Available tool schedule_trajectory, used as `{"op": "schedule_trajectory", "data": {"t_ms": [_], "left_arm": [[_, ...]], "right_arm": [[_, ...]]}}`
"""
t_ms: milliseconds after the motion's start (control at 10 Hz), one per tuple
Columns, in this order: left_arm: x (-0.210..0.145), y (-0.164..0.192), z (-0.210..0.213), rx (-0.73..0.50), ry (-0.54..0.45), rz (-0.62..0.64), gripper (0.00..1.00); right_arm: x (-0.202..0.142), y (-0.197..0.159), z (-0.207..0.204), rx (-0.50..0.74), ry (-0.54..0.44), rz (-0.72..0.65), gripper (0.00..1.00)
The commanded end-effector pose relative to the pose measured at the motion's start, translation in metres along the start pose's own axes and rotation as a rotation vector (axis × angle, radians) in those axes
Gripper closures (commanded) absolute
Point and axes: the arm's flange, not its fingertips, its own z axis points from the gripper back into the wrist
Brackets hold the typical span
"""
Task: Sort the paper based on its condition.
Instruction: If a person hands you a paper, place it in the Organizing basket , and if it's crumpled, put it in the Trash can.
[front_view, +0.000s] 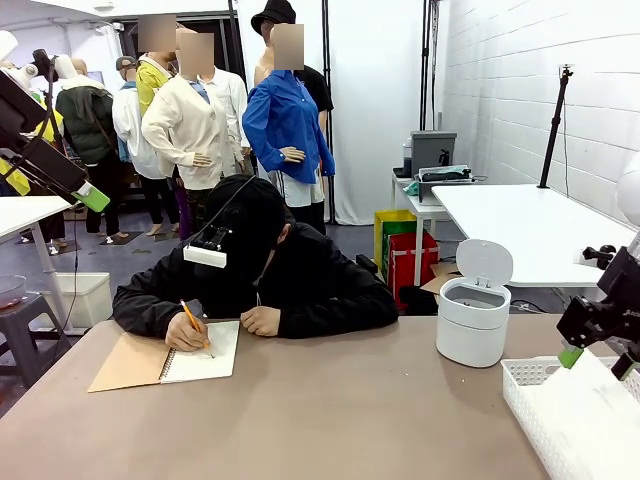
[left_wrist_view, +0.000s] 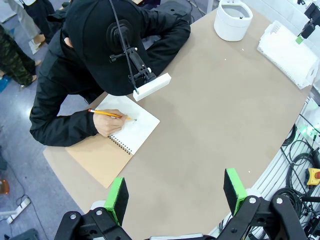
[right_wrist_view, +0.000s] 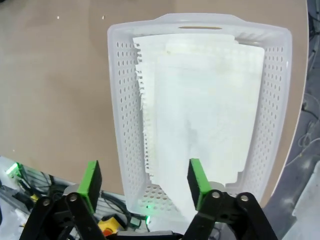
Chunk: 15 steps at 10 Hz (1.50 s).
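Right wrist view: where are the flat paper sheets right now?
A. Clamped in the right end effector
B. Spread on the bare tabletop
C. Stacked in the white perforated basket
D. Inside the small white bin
C: the flat sheets lie stacked inside the white perforated basket, below the open right end effector, whose pads have just released a sheet.

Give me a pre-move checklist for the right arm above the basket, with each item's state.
1. Right gripper open over the white basket: ok, its pads stand apart with a just-released sheet still between them.
2. Flat sheets lying inside the basket: ok, though their lower edge runs close behind one pad.
3. Left gripper open and holding nothing, above the table: ok.
4. Loose paper waiting on the table: not ok, none visible.
5. Person's hand away from the basket: ok, writing in the notebook.
6. White bin lid up: ok.
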Motion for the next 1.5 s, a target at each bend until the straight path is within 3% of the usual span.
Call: {"op": "schedule_trajectory", "data": {"t_ms": [0,500,800,900,1300,1400], "left_arm": [[0.000,0.001,0.000,0.002,-0.005,0.000,0.00],[0.000,0.001,0.000,0.002,-0.005,0.000,0.00],[0.000,0.001,0.000,0.002,-0.005,0.000,0.00],[0.000,0.001,0.000,0.002,-0.005,0.000,0.00],[0.000,0.001,0.000,0.002,-0.005,0.000,0.00],[0.000,0.001,0.000,0.002,-0.005,0.000,0.00]], "right_arm": [[-0.107,-0.008,-0.081,-0.070,-0.031,0.062,0.00],[-0.079,0.007,-0.043,0.004,-0.083,0.301,0.00],[-0.078,0.012,-0.019,0.117,-0.098,0.282,0.00],[-0.006,0.019,0.025,0.008,-0.073,0.298,0.00],[-0.010,0.020,0.029,0.036,-0.076,0.296,0.00],[-0.017,0.036,0.041,0.069,-0.126,0.362,0.00]]}}
